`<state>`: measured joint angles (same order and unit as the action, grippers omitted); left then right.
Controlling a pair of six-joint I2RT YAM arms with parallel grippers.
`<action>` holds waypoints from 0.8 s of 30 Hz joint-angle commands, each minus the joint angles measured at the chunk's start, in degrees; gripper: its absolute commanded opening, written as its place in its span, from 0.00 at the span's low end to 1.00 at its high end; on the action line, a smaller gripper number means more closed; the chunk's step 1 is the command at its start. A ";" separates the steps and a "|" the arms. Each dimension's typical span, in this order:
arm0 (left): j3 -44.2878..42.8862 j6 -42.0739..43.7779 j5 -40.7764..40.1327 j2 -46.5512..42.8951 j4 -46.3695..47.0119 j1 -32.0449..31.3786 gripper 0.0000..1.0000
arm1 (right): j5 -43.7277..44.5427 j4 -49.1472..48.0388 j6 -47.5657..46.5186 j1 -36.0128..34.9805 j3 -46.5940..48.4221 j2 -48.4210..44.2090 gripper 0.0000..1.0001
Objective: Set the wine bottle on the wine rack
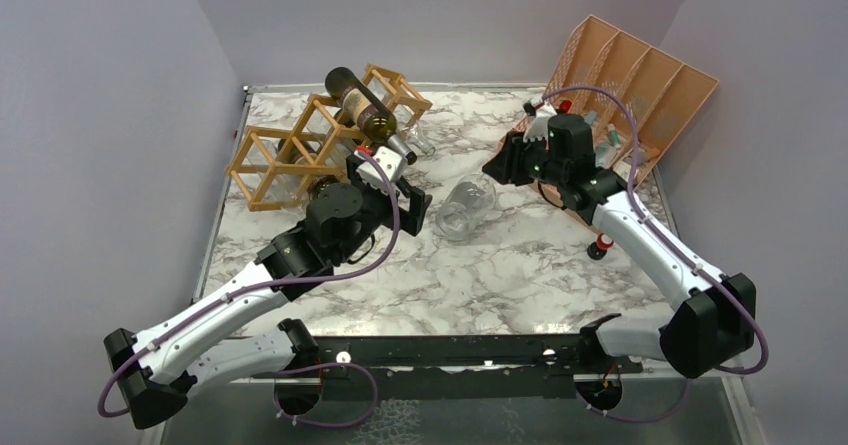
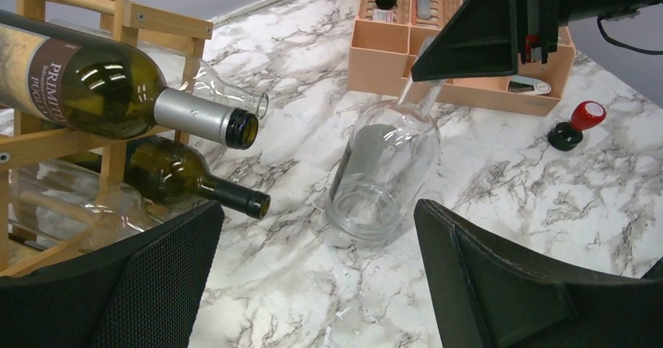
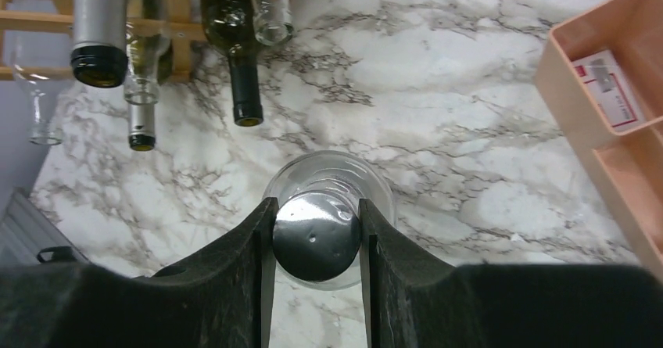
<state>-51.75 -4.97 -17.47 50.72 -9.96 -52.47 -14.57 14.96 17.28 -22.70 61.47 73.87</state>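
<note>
A clear glass wine bottle (image 1: 466, 208) lies slanted over the marble mid-table, its base toward my left arm. My right gripper (image 1: 503, 167) is shut on its silver-grey-capped neck end (image 3: 317, 234), a finger pressed on each side, and the glass body (image 3: 328, 177) stretches away beyond the tips. The light wooden wine rack (image 1: 290, 155) stands at the back left and holds a labelled green bottle (image 1: 362, 108) on top and others below. My left gripper (image 2: 319, 215) hangs open just short of the clear bottle's base (image 2: 367, 207), with nothing between its fingers.
A peach slotted organizer (image 1: 640, 85) with small items stands at the back right, close behind my right wrist. A red-capped stamp (image 1: 600, 246) sits on the marble near the right arm. Bottle necks (image 3: 247, 98) stick out of the rack toward the middle.
</note>
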 commanded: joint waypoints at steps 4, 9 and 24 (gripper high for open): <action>1.18 -2.82 1.71 1.06 2.20 0.17 0.99 | -2.96 -14.78 6.78 -0.49 -11.68 -9.48 0.01; 3.35 -5.78 3.45 2.53 3.48 0.17 0.99 | -4.85 -16.64 7.76 -0.46 -24.36 -18.17 0.01; 4.73 -11.20 3.91 6.76 6.04 0.17 0.99 | -16.59 -16.62 13.46 -0.44 -40.36 -28.57 0.01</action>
<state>-46.54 -14.41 -14.33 57.47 -6.39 -52.47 -27.11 -3.20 31.29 -22.94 20.40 44.16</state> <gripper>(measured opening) 0.988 0.392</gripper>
